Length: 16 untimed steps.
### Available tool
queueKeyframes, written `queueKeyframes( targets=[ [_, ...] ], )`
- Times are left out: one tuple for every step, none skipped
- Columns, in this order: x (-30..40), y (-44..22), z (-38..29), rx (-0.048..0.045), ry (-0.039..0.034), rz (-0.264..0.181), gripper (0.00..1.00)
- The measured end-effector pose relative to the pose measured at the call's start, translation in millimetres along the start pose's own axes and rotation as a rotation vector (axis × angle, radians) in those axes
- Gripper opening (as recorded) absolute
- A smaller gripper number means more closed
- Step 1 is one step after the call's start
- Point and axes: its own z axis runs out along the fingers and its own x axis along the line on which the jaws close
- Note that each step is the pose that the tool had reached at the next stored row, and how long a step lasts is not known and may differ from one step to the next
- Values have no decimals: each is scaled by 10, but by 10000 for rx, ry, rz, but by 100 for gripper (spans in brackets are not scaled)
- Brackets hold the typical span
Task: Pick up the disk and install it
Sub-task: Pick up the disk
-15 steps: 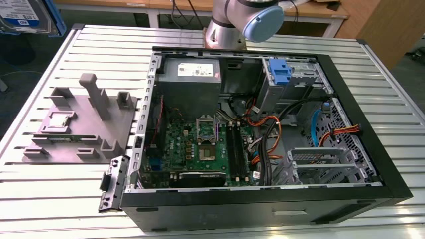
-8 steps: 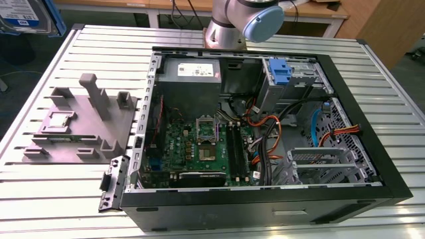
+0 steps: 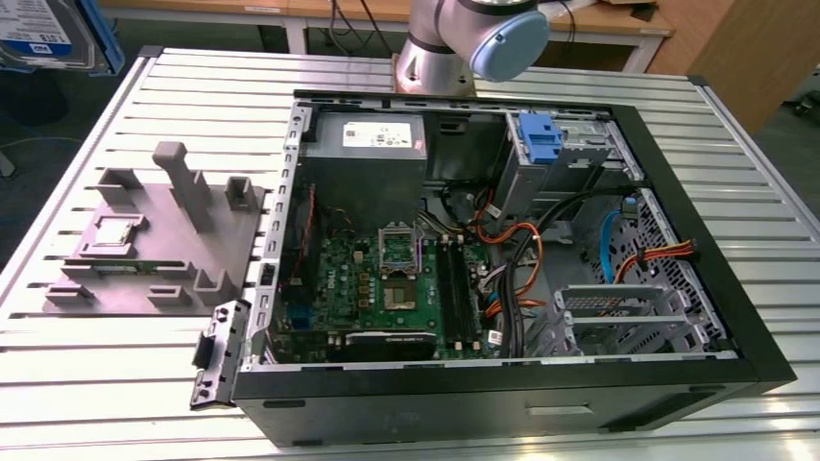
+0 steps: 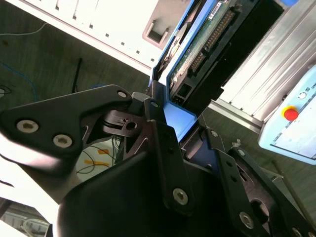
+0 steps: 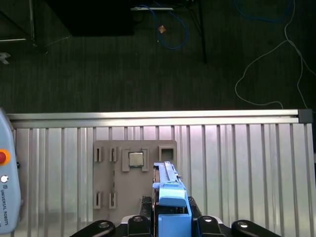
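The disk hangs high in the exterior view's top left corner, beyond the table's edge; its blue-and-white label and blue carrier show there. In the first wrist view the blue carrier stands on edge between the dark fingers of my gripper, which is shut on it. The second wrist view shows the disk's green circuit board and a blue carrier end clamped in the gripper. The open computer case lies on the table, well to the exterior view's right of the disk.
A grey multi-post fixture block sits on the slatted table, directly below the held disk. Inside the case are a blue bracket in the upper bay and a metal drive cage. A teach pendant lies nearby.
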Motion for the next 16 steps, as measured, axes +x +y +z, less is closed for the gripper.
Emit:
queueKeyframes(
  targets=[
    [10, 0, -1, 0, 0, 0, 36],
    [18, -1, -1, -1, 0, 0, 36],
    [23, -1, -1, -1, 0, 0, 36],
    [24, -1, -2, -1, 1, 1, 36],
    [24, -1, -2, 0, 0, 2, 36],
    [25, -1, -2, -1, 0, 2, 36],
    [26, -1, -1, 0, 0, 1, 36],
    [26, -1, -3, -1, 0, 0, 36],
    [26, 0, -7, -3, 1, 1, 36],
    [25, 0, -15, -1, 1, 0, 36],
    [25, 1, -28, -1, 1, 1, 36],
    [24, 1, -43, -1, 2, 1, 36],
    [23, 2, -60, 0, 2, 0, 36],
    [22, 2, -76, 0, 2, 0, 36],
    [22, 3, -84, -1, 3, 0, 36],
    [23, 3, -83, 0, 2, 0, 36]
  ],
)
